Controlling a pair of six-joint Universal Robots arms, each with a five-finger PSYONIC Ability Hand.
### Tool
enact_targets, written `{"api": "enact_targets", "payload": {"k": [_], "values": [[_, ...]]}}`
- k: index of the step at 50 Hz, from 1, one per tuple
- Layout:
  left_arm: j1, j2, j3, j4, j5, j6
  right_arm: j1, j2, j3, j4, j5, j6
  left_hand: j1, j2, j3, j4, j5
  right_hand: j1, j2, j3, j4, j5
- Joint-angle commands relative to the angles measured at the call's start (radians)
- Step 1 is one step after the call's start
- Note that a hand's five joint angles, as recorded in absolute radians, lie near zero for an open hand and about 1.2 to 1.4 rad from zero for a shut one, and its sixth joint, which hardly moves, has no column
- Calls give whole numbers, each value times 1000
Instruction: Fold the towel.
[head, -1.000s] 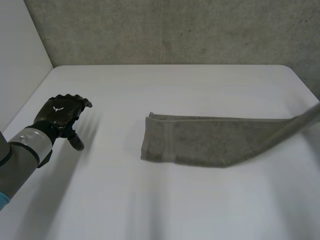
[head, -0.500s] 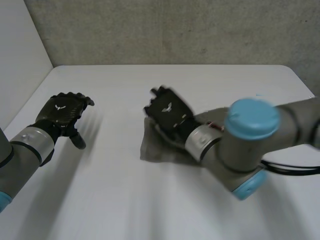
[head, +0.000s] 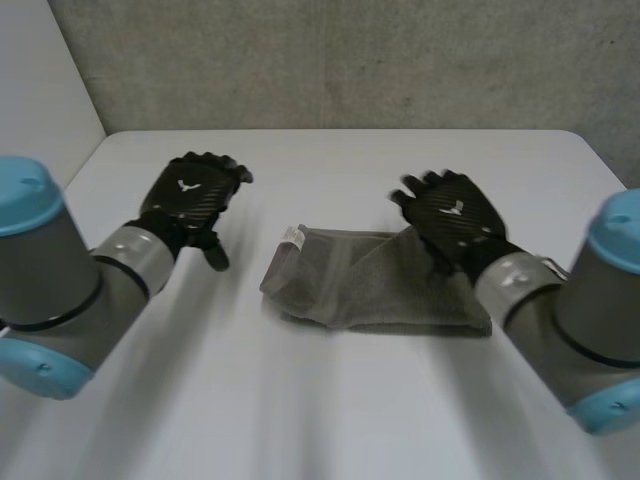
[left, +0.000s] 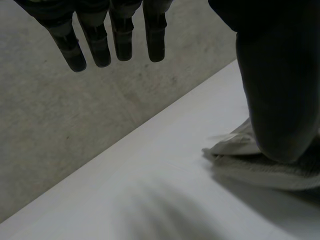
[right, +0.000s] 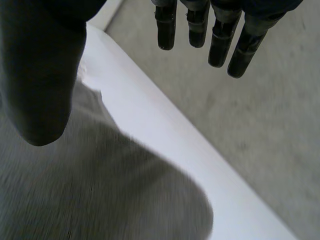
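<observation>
Left hand (head: 190, 195) was open, its fingers (left: 117, 42) straight and spread, and it held nothing; you could see it poised above the table (head: 320, 410) off to the left of the towel's far-left corner. Right hand (head: 450, 215) was likewise open and held nothing, its fingers (right: 200, 27) straight, with the towel's right end under its palm; whether the palm touched the cloth cannot be told. The table was plain white with a rounded far-right corner, and it bore the grey-green towel near its middle as a short, rumpled, doubled bundle with a small label at its far-left corner. Behind the table stood a rough grey concrete wall (head: 350, 60), and a smooth white side panel (head: 40, 90) closed the room on the left. Compare the earlier frames. One second before, the towel lay as a long band reaching to the table's right edge, and the left hand waited near the left edge. Half a second before, the right hand was down on the towel's left end with its arm lying across the cloth. Since then the right hand had drawn back to the right end, the left hand had come in towards the towel, and the towel had ended up shorter.
</observation>
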Motion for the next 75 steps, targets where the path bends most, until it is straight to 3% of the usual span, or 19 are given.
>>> {"api": "enact_targets", "payload": {"k": [1, 3, 10, 12, 15, 17, 20, 31, 41, 47, 50, 55, 58, 63, 68, 75], "values": [[-109, -97, 84, -2, -25, -1, -167, -26, 159, 65, -22, 19, -63, -58, -51, -59, -38, -75, -74, -43, -76, -63], [-130, -122, 98, -2, -27, -1, -193, -24, 184, 65, -34, 16, -60, -55, -51, -59, -35, -75, -74, -43, -76, -63], [-188, -217, 158, -4, -54, 0, -256, 33, 216, 25, -140, 16, -54, -49, -51, -59, -30, 293, 294, -43, -76, 305], [-195, -231, 167, -6, -76, -1, -259, 72, 216, -29, -145, 13, -54, -49, -51, -59, -30, 553, 554, -43, -76, 565], [-199, -232, 166, -6, -91, -3, -262, 92, 215, -49, -149, 13, -60, -55, -51, -59, -35, 707, 708, -43, -76, 719], [-196, -228, 160, -6, -91, -4, -268, 111, 207, -52, -159, 15, -63, -58, -51, -59, -38, 1034, 1035, -43, -76, 1046], [-196, -221, 155, -6, -93, -4, -270, 108, 209, -47, -159, 15, -63, -58, -51, -59, -38, 1146, 1147, -43, -76, 1158], [-190, -198, 115, -9, -99, -4, -305, 53, 245, 9, -160, 3, -63, -58, -51, -59, -38, 1146, 1148, -43, -76, 1158], [-175, -146, 28, -6, -98, -4, -524, -94, 272, 195, -297, -192, -66, -61, -51, -59, -41, 1146, 1148, -43, -76, 1158], [-172, -122, 8, -2, -99, -4, -528, -128, 182, 285, -320, -192, -66, -61, -51, -59, -41, 1146, 1148, -43, -76, 1158], [-170, -111, 2, -2, -101, -4, -501, -144, 129, 307, -321, -188, -66, -61, -51, -59, -41, 1146, 1148, -43, -76, 1158], [-167, -83, -11, -2, -101, -4, -287, -161, 19, 302, -301, -168, -66, -61, -51, -59, -41, 1146, 1148, -43, -76, 1158], [-159, -64, -18, -1, -101, -4, -232, -151, -8, 301, -301, -163, -66, -61, -51, -59, -41, 1146, 1148, -43, -76, 1158], [-143, -33, -29, -1, -102, -10, 9, -43, -101, 284, -260, -162, -66, -61, -51, -59, -41, 1146, 1148, -43, -76, 1158], [-123, -4, -34, 1, -102, -43, 162, 66, -144, 244, -196, -162, -66, -61, -51, -59, -41, 1146, 1148, -43, -76, 1158], [-110, 6, -34, 1, -122, -81, 253, 219, -163, 166, -157, -165, -66, -61, -51, -59, -41, 1146, 1148, -43, -76, 1158]]}}
